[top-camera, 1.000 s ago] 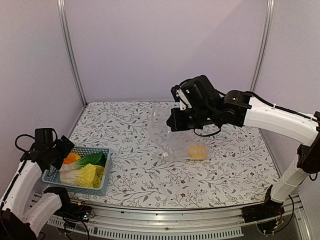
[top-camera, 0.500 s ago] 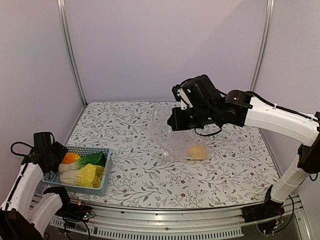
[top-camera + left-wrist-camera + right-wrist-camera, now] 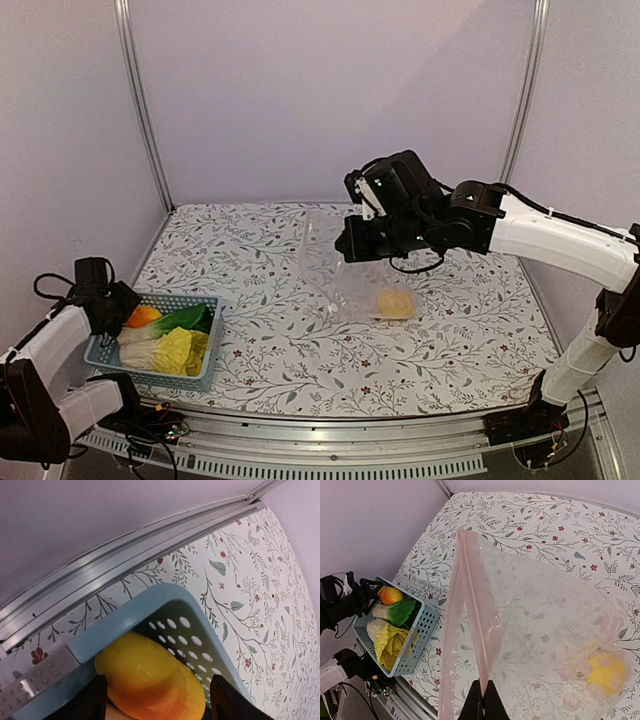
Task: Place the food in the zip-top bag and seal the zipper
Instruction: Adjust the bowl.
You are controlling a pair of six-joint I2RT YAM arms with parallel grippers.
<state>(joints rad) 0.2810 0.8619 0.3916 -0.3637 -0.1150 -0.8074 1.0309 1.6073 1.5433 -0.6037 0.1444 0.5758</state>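
Your left gripper (image 3: 159, 702) has dropped to the blue basket (image 3: 150, 597), jaws narrowing around the orange fruit (image 3: 150, 677) but not yet clamped, so its pick-up looks imminent; your right gripper (image 3: 483, 700) stays pinched on the raised mouth of the zip-top bag (image 3: 545, 620).

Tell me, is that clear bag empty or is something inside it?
Not empty: one round yellow fruit sits in the bag's bottom corner, visible through the plastic. The other food lies in the blue basket.
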